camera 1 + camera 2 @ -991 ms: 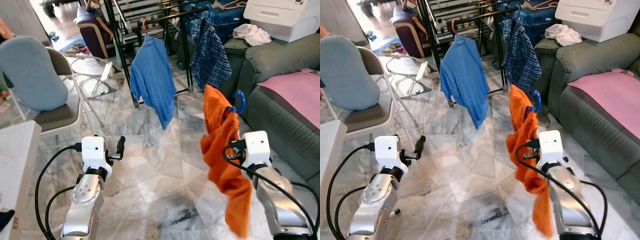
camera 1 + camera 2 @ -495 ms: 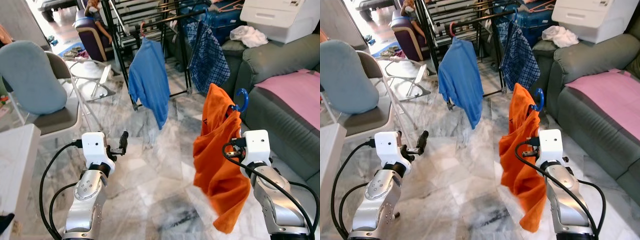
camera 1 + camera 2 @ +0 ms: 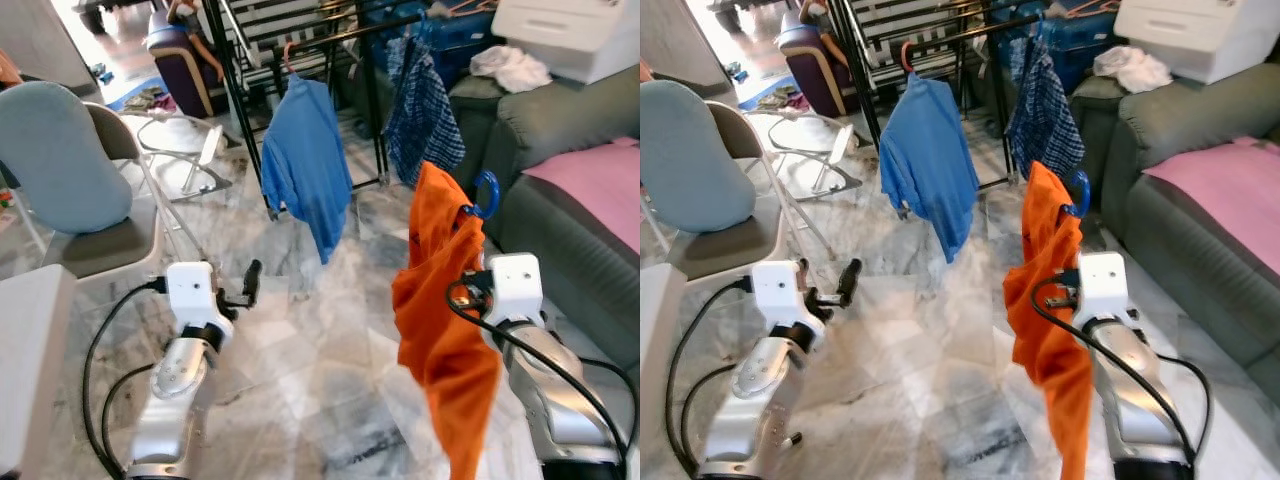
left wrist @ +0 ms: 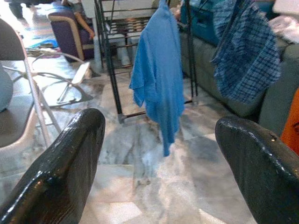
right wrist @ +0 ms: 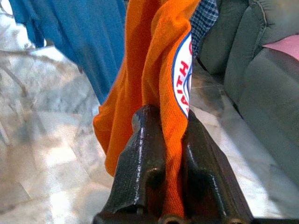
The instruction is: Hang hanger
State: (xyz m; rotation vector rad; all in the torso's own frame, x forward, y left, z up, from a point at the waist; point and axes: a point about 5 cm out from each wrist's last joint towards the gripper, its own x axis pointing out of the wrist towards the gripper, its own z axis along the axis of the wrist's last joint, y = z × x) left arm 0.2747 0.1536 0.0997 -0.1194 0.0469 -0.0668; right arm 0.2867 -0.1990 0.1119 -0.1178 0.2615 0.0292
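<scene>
Marble floor (image 3: 300, 380) runs from the robot to a black drying rack (image 3: 240, 110) ahead, on whose rail a blue shirt (image 3: 305, 165) and a checked shirt (image 3: 425, 110) already hang; a grey sofa (image 3: 570, 150) stands along the right side and a folding chair (image 3: 80, 190) to the left. The right gripper (image 5: 163, 140) is clamped on the fabric of an orange shirt (image 3: 440, 300), which is dressed on a blue hanger (image 3: 485, 195) whose hook rises just above the garment's collar; the shirt hangs free in front of the right arm, well apart from the rack. The left gripper (image 4: 159, 158) is held forward, its fingers (image 4: 60, 163) spread wide with nothing between them. Assessment: the carrying step is in hand and the hanging itself is not yet done. The next move calls for closing on the rack, raising the hook above the rail between or beside the hung garments, and lowering it on before release. Hold is on cloth rather than the hanger, so slippage is possible.
</scene>
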